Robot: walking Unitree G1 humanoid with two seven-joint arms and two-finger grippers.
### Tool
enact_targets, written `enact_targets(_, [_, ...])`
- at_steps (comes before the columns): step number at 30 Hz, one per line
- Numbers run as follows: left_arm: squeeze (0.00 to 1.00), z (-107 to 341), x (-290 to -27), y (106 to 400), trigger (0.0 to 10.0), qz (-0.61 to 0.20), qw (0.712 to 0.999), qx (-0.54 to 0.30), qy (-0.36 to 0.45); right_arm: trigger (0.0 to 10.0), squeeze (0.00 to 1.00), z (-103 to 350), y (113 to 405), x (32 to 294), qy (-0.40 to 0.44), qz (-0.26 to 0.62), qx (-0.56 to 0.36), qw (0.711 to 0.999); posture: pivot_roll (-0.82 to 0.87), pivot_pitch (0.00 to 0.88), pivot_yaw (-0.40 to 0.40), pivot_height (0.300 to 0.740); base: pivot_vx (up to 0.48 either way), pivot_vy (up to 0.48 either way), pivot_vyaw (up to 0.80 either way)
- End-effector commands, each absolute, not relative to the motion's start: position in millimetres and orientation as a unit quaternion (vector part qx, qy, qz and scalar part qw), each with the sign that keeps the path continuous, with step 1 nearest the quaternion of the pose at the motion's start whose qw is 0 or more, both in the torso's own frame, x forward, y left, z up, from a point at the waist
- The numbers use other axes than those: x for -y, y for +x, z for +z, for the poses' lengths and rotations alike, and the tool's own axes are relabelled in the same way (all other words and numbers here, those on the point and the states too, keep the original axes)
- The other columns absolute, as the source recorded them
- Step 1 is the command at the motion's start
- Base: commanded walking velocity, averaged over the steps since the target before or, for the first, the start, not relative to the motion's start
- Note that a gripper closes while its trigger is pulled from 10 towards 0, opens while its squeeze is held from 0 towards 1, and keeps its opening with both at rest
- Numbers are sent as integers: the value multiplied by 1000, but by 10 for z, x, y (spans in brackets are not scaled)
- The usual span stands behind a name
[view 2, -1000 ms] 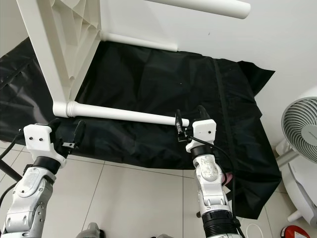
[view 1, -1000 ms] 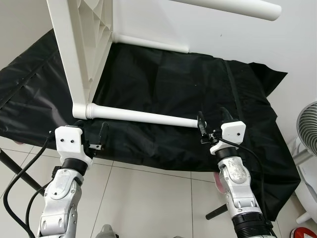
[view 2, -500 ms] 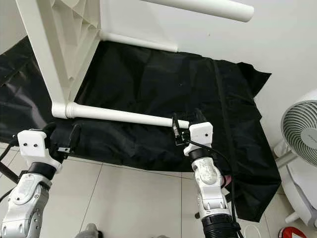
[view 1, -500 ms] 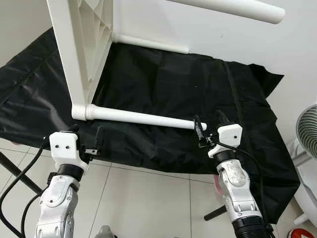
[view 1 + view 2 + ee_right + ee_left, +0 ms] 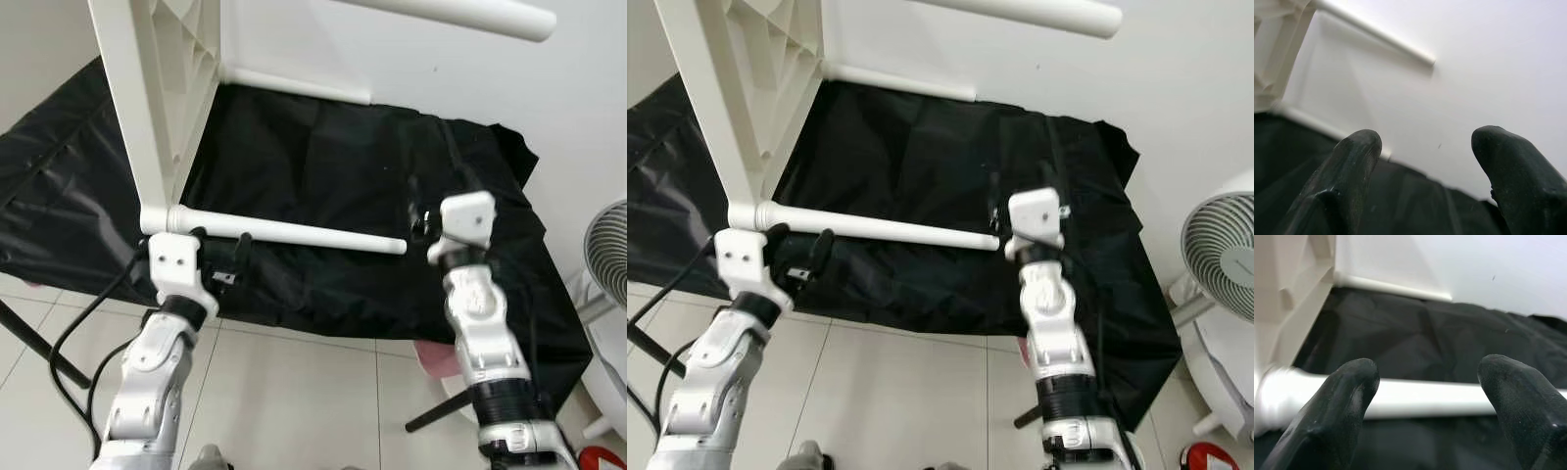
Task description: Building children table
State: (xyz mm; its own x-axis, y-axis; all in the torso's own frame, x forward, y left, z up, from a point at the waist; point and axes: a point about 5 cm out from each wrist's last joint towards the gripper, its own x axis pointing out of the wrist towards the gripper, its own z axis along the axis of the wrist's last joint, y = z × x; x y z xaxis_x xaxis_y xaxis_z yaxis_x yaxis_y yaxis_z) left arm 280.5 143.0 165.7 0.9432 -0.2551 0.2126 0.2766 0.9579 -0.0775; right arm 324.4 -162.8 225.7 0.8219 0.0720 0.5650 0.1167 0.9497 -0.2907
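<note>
Two silver segmented arms with black joint rings end in white blocky wrist housings, the left hand [image 5: 217, 257] and right hand [image 5: 439, 194] each bearing two long black fingers, with black cables trailing along both arms.

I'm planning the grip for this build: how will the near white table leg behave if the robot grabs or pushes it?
The near table leg looks like a rigid round tube, so probably stiff and slippery between the left end effector's fingers. It joins the tipped tabletop at one end only, so pushing its free end would likely lever the table.
</note>
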Motion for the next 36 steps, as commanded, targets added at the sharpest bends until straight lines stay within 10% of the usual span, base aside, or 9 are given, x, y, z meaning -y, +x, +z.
enact_targets(1, [0,1590,-1424,2847,10000,-132,986,74,-74,10000,0,2229,3265,1689,-161,-28,291,943,68,68,-71,740,0,0,0])
enact_targets(36, [0,1504,-1603,3230,10000,-35,981,-35,-187,10000,0,2436,3026,1599,-287,-157,381,865,61,114,-45,740,0,0,0])
